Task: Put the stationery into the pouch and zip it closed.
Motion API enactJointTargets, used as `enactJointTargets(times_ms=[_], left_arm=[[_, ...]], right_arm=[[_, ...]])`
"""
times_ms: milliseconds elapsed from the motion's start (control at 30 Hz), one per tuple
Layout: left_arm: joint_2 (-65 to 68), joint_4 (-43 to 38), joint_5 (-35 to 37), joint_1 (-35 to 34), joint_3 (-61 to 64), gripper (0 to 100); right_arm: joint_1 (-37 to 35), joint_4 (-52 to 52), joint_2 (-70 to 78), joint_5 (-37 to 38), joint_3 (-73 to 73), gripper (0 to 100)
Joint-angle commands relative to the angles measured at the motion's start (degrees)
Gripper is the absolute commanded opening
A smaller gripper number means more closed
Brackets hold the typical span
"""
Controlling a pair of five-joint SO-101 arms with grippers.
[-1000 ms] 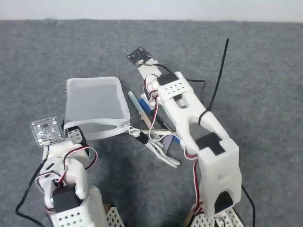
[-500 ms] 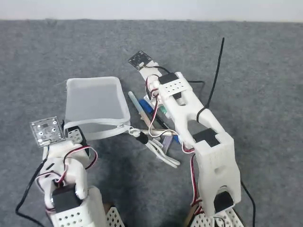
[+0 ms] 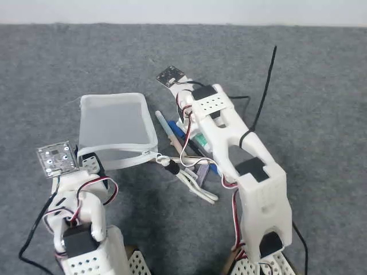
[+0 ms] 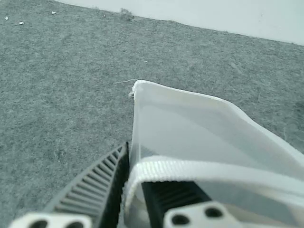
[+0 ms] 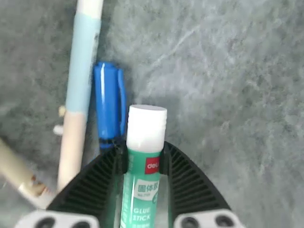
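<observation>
The right gripper [image 5: 142, 159] has its black ribbed jaws clamped on a green glue stick with a white cap [image 5: 144, 142], gripping the body just below the cap, which points away from the wrist. Just beside the cap lies a blue pen with a clip [image 5: 108, 111], and next to that a long pale-blue and cream pen [image 5: 78, 90], both on the grey felt table covering [image 5: 228, 71]. Whether the glue stick touches the felt cannot be told.

The left gripper [image 4: 135, 185] has its jaws closed on the white woven rim of the translucent white pouch [image 4: 190, 128], one finger outside the wall and one inside. The pouch's mouth stands open at that held edge.

In the high view the pouch [image 3: 114, 123] is tilted, its near rim held up off the felt, ahead of the left arm [image 3: 80, 200]. The rest of the stationery [image 3: 180, 152] is heaped just beside the pouch, between it and the right arm [image 3: 229, 137], which leans over the heap.
</observation>
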Motion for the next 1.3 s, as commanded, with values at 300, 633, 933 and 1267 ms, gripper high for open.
enactJointTargets(times_ms=[300, 633, 933, 1267], left_arm=[[-0.97, 4.66, -0.79, 1.49, -12.7, 1], [-0.88, 9.05, -1.67, 4.92, -20.26, 1], [10.73, 9.58, -1.32, 5.98, -27.82, 1], [34.55, 14.51, 0.62, 8.09, -46.9, 1]], right_arm=[[2.77, 6.11, -13.58, 0.79, 3.43, 0.6], [5.41, -10.86, -31.08, 0.7, 25.23, 0.6], [6.81, -13.93, -35.21, -3.25, 29.1, 0.6], [6.64, -13.93, -35.56, -10.02, 29.1, 0.6]])
